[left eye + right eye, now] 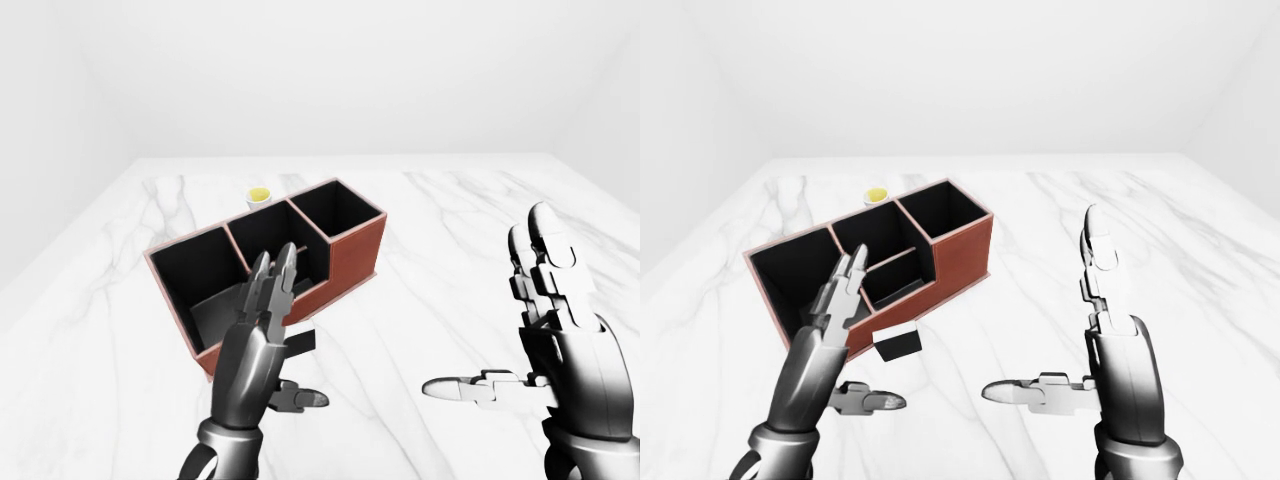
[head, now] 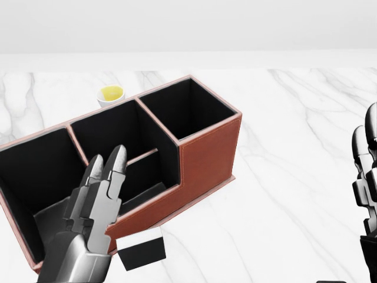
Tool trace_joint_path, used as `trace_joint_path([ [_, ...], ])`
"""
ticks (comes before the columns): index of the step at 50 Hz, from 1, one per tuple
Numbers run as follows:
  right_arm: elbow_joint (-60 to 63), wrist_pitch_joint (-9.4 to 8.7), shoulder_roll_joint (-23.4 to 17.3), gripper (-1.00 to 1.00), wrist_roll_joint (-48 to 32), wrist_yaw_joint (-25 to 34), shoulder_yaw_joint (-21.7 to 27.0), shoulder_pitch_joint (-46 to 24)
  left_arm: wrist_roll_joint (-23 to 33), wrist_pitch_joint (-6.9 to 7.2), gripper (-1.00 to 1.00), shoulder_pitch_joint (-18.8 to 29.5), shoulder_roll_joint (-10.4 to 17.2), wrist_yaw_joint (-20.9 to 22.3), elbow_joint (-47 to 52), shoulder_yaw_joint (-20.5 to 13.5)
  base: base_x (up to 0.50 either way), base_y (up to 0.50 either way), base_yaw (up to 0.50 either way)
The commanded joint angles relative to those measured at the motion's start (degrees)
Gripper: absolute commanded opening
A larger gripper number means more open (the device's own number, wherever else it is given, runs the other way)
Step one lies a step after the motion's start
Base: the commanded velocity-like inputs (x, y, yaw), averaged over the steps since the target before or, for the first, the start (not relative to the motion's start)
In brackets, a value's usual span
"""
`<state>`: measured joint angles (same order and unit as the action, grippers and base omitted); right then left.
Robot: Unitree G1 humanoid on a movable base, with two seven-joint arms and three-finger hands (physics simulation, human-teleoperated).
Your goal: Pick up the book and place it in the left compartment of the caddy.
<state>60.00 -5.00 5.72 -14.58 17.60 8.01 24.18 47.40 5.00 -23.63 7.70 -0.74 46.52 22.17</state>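
a white marble surface (image 1: pixel 470 230) with grey veins fills the views under plain pale walls. on it stands a reddish-brown caddy (image 2: pixel 206 159) with black insides, set at a slant — three tall compartments in a row and a lower tray along its near side. a small white cup (image 2: pixel 111 95) with something yellow in it sits just beyond the caddy, toward the top of the head view. the book (image 2: pixel 141 249), small, black with a white edge, lies on the surface just beside the caddy's lower wall, probably touching it. the left hand (image 1: pixel 262 340) hovers just left of it with fingers straight and thumb spread, gripping nothing. the right hand (image 1: pixel 1095 330) is well apart to the right, likewise open and empty.
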Motion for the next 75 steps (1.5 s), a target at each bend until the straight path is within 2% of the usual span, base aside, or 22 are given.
trace_joint_path([
  [1,0.0,0.00,0.1,1.00,0.1,0.2,0.2,0.2,6.1,0.00,1.00,-0.1,1.9,-1.2,-5.3,4.0,0.00,0.00,0.00],
  [7,0.0,0.00,0.3,1.00,0.0,0.3,0.3,0.2,5.7,0.00,1.00,0.1,2.1,-1.2,-8.0,4.4,0.00,0.00,0.00],
  [22,0.0,0.00,0.4,1.00,-0.1,0.5,0.2,0.3,9.9,0.00,1.00,-0.2,3.1,-1.8,-14.4,6.1,0.00,0.00,0.00],
  [36,0.0,0.00,0.4,1.00,-0.1,0.7,0.3,0.2,11.2,0.00,1.00,0.6,2.7,-1.2,-19.0,6.0,0.00,0.00,0.00],
  [42,0.0,0.00,0.6,1.00,0.0,0.8,0.5,0.3,11.9,0.00,1.00,1.5,2.3,-1.6,-21.7,5.7,0.00,0.00,0.00],
  [63,0.0,0.00,0.7,1.00,-0.2,0.9,0.3,0.2,11.3,0.00,1.00,5.8,-1.0,-0.8,-32.3,1.3,0.00,0.00,0.00],
  [75,0.0,0.00,0.9,1.00,-0.4,1.1,0.2,0.2,12.8,0.00,1.00,6.6,-1.6,-0.9,-36.4,1.1,0.00,0.00,0.00],
])
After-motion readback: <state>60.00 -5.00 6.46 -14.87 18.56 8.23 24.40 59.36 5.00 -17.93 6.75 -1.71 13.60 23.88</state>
